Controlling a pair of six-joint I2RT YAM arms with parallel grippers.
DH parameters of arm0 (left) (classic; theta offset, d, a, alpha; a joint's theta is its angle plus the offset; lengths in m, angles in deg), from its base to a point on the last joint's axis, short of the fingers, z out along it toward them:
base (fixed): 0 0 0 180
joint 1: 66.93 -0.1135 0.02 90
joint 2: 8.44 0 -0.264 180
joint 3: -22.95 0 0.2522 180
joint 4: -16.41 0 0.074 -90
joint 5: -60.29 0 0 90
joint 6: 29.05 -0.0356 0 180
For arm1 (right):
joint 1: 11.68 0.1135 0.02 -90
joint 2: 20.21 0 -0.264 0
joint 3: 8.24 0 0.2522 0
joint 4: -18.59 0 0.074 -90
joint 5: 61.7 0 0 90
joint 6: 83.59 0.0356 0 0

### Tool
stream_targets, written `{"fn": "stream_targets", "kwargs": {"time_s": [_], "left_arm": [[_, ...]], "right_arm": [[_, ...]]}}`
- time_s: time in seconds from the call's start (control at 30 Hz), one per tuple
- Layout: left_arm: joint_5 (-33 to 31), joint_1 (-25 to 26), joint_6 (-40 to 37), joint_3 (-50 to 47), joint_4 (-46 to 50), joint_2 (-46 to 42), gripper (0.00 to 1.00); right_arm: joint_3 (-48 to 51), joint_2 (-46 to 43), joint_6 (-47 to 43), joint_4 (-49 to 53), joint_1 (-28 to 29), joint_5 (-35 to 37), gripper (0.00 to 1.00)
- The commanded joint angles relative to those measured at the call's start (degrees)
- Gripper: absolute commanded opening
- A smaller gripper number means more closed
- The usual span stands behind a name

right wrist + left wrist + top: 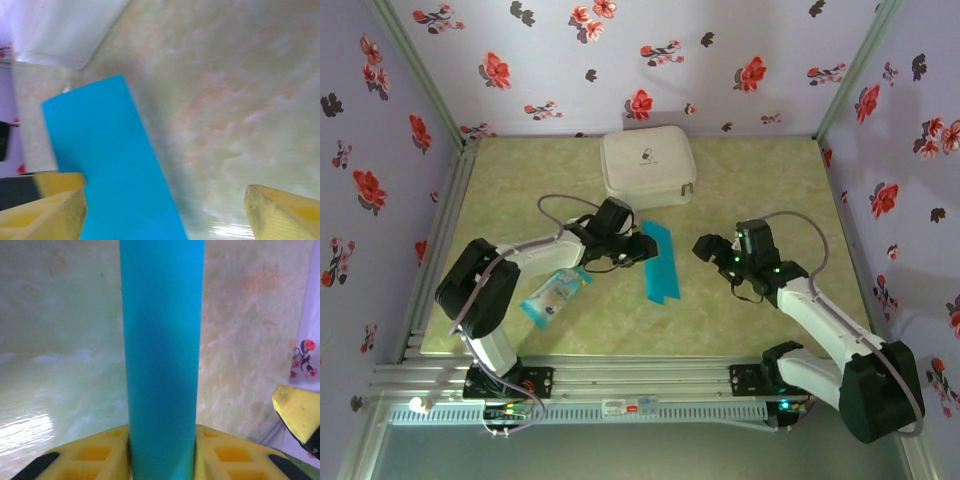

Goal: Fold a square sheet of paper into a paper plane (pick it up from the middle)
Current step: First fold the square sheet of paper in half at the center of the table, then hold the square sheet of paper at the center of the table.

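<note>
Three floral walls [650,60] close in a pale green marbled worktop [760,190] on the left, far and right sides. Two arms reach in from the near edge: the left arm [495,275] bends towards the middle, and the right arm [820,310] angles in from the near right corner. A white zipped case [647,165] sits at the far middle, close beyond the left end effector and well apart from the right arm.

Near the middle of the worktop is the paper [658,262], bright blue and folded into a long narrow strip that runs from far to near. Its far end is at the left end effector [625,245]. A pale blue-and-white packet [553,295] lies to the left of the strip, just beside the left forearm and apart from the paper.

From the left wrist, the paper [162,350] rises as a straight band out from between the yellow fingers [85,460], which show on either side of its end. I cannot tell whether they pinch it.

The right end effector [705,248] sits just right of the strip. From its wrist its fingers [280,210] stand wide apart with nothing gripped between them. The paper [105,160] lies below, close to the left-hand finger, and bare worktop is under the other.
</note>
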Motion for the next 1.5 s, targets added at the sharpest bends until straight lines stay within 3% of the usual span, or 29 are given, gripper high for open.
{"fn": "stream_targets", "kwargs": {"time_s": [0.0, 0.17, 0.4, 0.57, 0.83, 1.23, 1.37, 1.47], "left_arm": [[5.3, -0.2, 3.4, -2.7, -9.8, 1.0, 0.34], [6.2, -0.2, 5.1, -4.8, -13.5, 2.7, 0.35], [5.7, 0.1, 4.2, -4.8, -11.4, 5.8, 0.36], [3.1, 0.7, 4.6, -4.8, -10.5, 7.7, 0.38], [-4.2, 2.3, 0.4, -1.3, 0.1, 6.9, 0.49], [-9.5, 2.8, -2.6, -0.8, 6.3, 2.8, 0.52], [-10.3, 2.7, -3.6, -0.7, 8.2, 2.4, 0.51], [-10.7, 2.7, -4.9, -0.1, 10.1, 2.7, 0.51]], "right_arm": [[0.7, 2.2, 2.6, -8.2, -0.4, -6.4, 0.80], [1.2, 5.2, 3.1, -11.2, -0.2, -8.4, 0.74], [1.6, 9.2, 3.0, -14.6, 0.8, -10.6, 0.63], [1.3, 11.5, 3.1, -15.5, 1.3, -11.1, 0.62], [1.2, 13.5, 2.4, -14.9, 2.0, -10.6, 0.63], [-0.1, 16.1, 1.0, -11.2, 3.1, -9.2, 0.62], [-2.0, 18.3, -0.6, -9.7, 4.6, -9.6, 0.55], [-2.8, 20.4, -0.6, -10.3, 6.0, -9.9, 0.44]]}}
